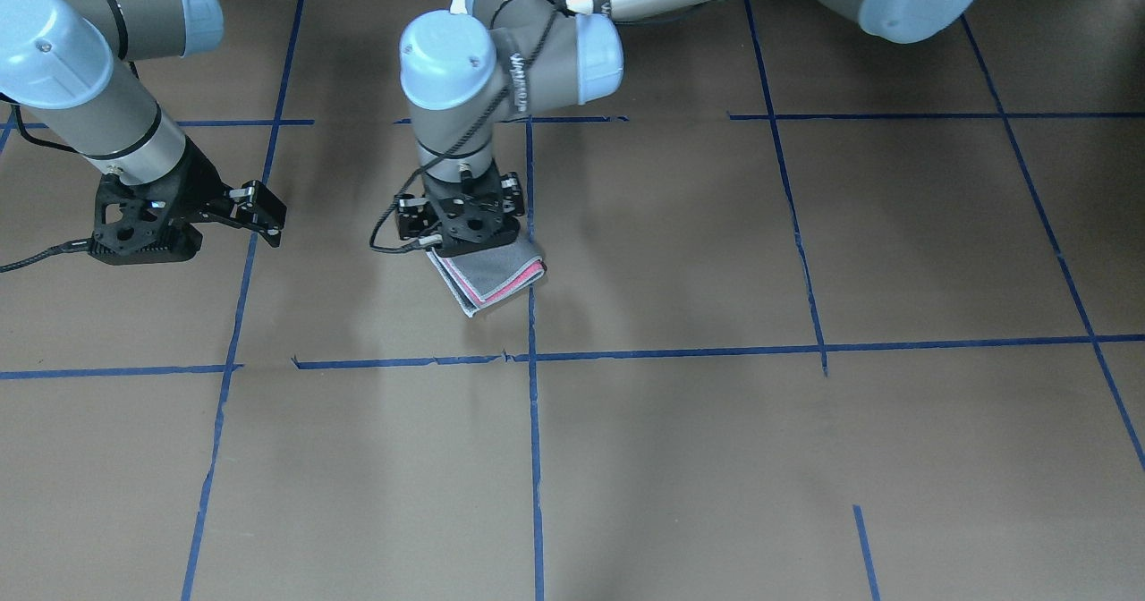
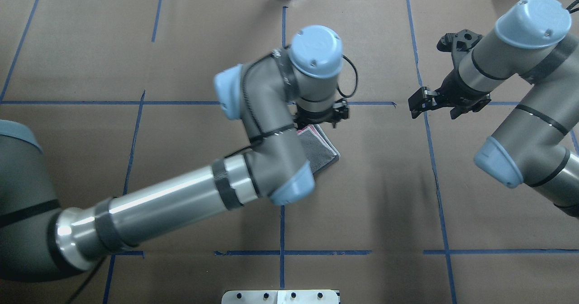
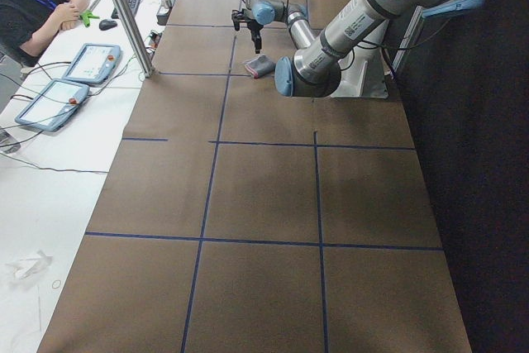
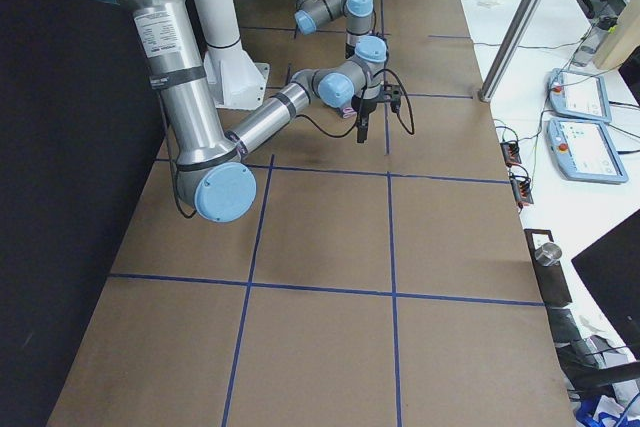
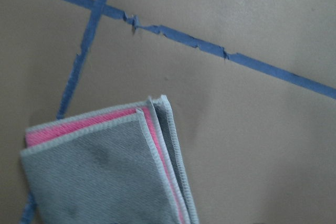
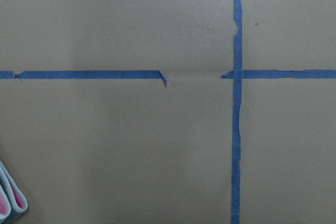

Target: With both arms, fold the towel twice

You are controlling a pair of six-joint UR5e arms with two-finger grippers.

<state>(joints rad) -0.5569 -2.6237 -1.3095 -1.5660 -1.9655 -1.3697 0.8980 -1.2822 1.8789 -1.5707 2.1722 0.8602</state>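
The towel [image 1: 496, 281], folded to a layered quarter, grey face up, lies flat on the table [image 1: 716, 458] under the left gripper [image 1: 467, 234], probably poised to press or release it, while the right gripper [image 1: 259, 212] hangs well aside, apparently empty; I cannot tell either gripper's opening.

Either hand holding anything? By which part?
Right hand holds nothing. Left hand is down over one end of the folded towel; how far its fingers are open cannot be told, but it grips nothing.
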